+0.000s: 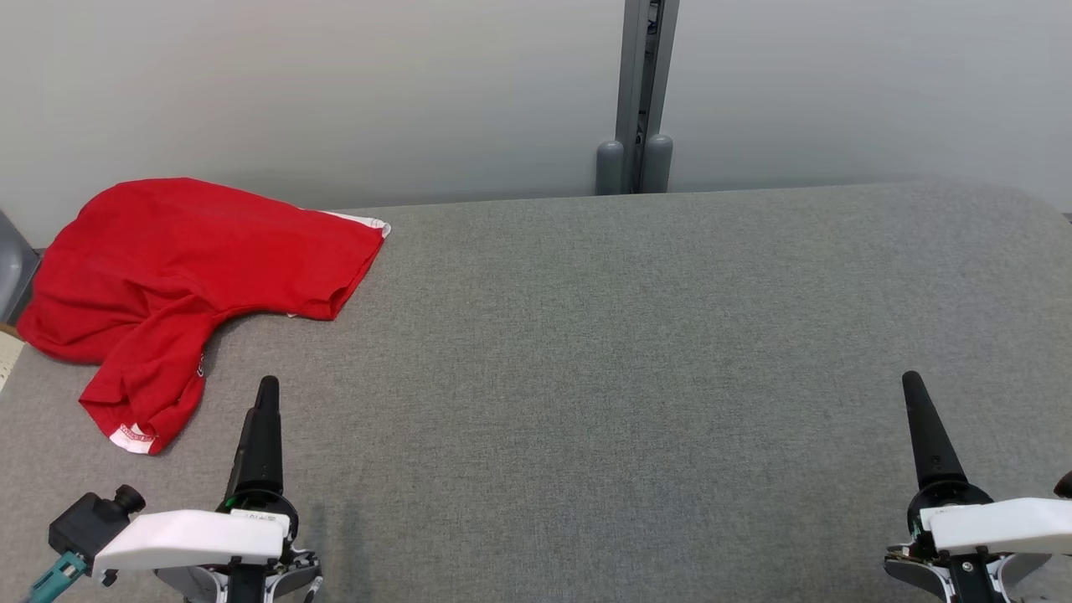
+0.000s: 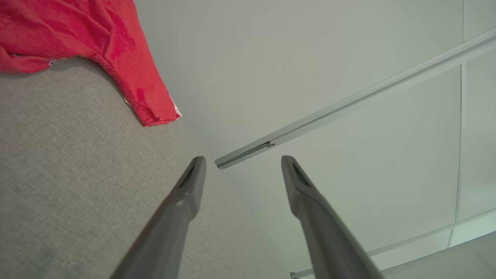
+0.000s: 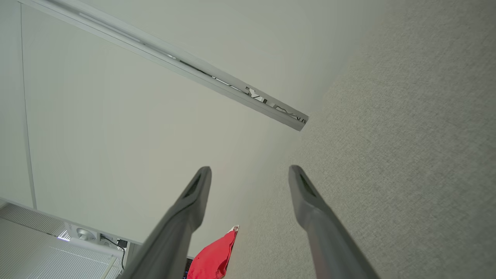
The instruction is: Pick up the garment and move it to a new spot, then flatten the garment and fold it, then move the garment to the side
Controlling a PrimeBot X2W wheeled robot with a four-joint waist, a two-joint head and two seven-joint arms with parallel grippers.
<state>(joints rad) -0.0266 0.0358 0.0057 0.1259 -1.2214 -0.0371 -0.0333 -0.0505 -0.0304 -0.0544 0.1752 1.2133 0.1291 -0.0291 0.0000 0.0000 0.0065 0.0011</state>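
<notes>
The garment (image 1: 180, 272) is a red T-shirt lying crumpled at the far left corner of the grey table (image 1: 603, 360), partly draped over the left edge, with a white label showing at its lower tip. It also appears in the left wrist view, the garment (image 2: 77, 42) at upper left, and in the right wrist view as a red garment (image 3: 215, 255) patch low between the fingers. My left gripper (image 1: 266, 394) hovers near the front left, just right of the shirt's lower tip, open and empty. My right gripper (image 1: 913, 389) hovers at the front right, open and empty.
A grey wall runs behind the table, with a vertical metal post (image 1: 643, 100) and two rounded caps at its base near the back edge. A grey chair edge (image 1: 12, 260) shows at far left beside the shirt.
</notes>
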